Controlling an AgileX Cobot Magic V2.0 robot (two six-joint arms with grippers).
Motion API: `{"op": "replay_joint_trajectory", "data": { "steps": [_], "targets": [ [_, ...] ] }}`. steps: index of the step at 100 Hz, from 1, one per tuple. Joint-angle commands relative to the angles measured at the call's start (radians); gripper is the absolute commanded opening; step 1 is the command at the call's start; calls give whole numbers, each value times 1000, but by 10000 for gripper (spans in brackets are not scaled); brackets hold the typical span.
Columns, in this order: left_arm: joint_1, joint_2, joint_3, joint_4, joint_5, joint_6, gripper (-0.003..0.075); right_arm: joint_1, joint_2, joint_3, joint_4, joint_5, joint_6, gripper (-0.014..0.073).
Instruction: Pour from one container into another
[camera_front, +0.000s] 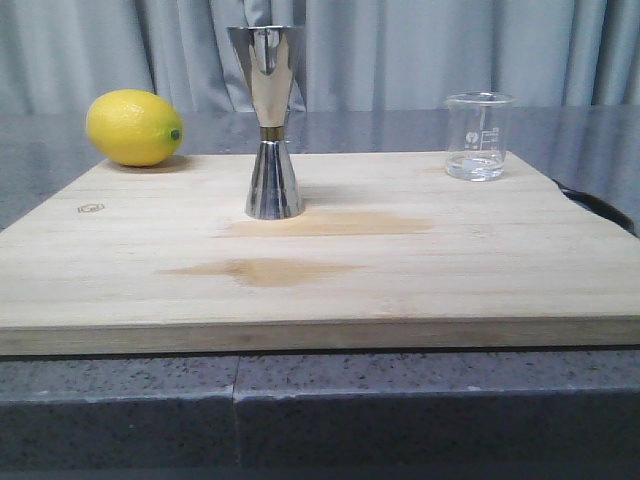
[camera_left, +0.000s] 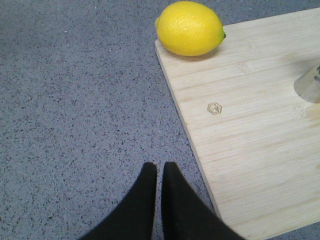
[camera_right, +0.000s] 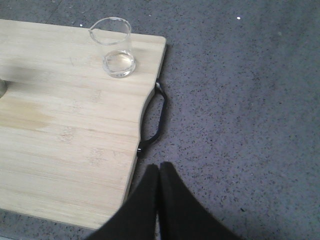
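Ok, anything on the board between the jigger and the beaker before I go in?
Nothing; in the front view only bare board with a faint stain lies between jigger and beaker.

my left gripper (camera_left: 159, 172) hangs over bare counter (camera_left: 75, 100) off the board (camera_left: 250, 150), fingers together; the lemon (camera_left: 190, 27) sits on the far left corner. my right gripper (camera_right: 159, 172), fingers together too, is past the board's handle (camera_right: 156, 117). the beaker (camera_front: 479, 136) stands near that edge, well apart from the jigger (camera_front: 270, 120), with open board between.
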Motion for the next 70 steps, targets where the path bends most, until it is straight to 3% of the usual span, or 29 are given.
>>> {"op": "replay_joint_trajectory", "data": {
  "steps": [1, 52, 70],
  "targets": [
    [3, 0, -28, -12, -84, -11, -19, -5, -1, -24, -22, -67, -11, -71],
    [3, -3, -21, -20, -89, -11, -19, -5, -1, -24, -22, -58, -11, -71],
    [101, -130, 110, -30, -178, -6, -19, -5, -1, -24, -22, -58, -11, -71]
  ]
}}
